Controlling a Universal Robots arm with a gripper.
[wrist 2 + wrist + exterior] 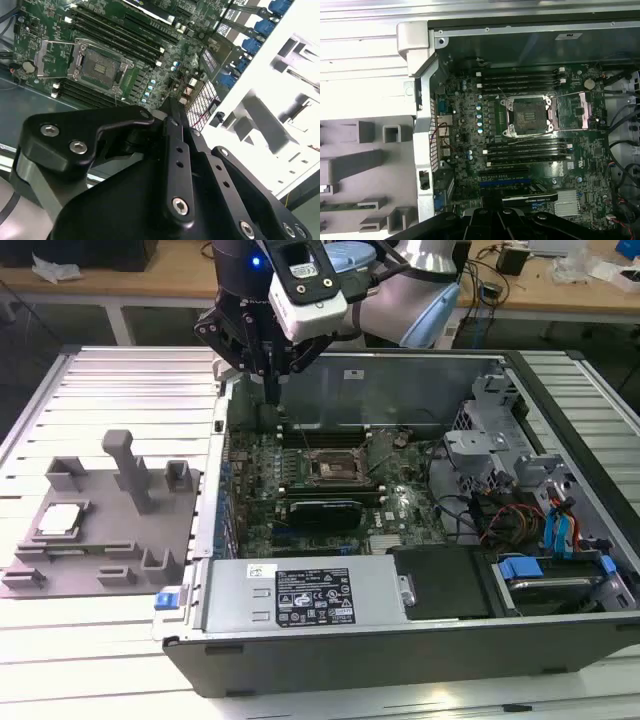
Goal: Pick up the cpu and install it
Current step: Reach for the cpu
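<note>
So the pincer (272, 388) hangs over the back corner of the computer case (400, 650), at the case's end towards the exterior view's left, fingers pointing down just above the case wall. As far as I can see the fingers are pinched together with nothing between them. In the second wrist view the pincer (170, 104) tapers to one dark tip above the edge of the case.

The cpu (58, 520) is nowhere near it. It lies flat outside the case, in a shallow recess of the grey plastic plate (150, 535) with upright pegs. That plate lies on the ribbed metal surface (120, 390) right beside the case, and the cpu is at the plate's end furthest from the case, silver top facing up.

Inside the case, the green motherboard (300, 530) lies flat on the case floor with the socket (335, 468) about in the middle of it. In the first wrist view the socket (529, 116) has its metal frame swung open to one side, with dark memory slots running along both of its long edges.
</note>
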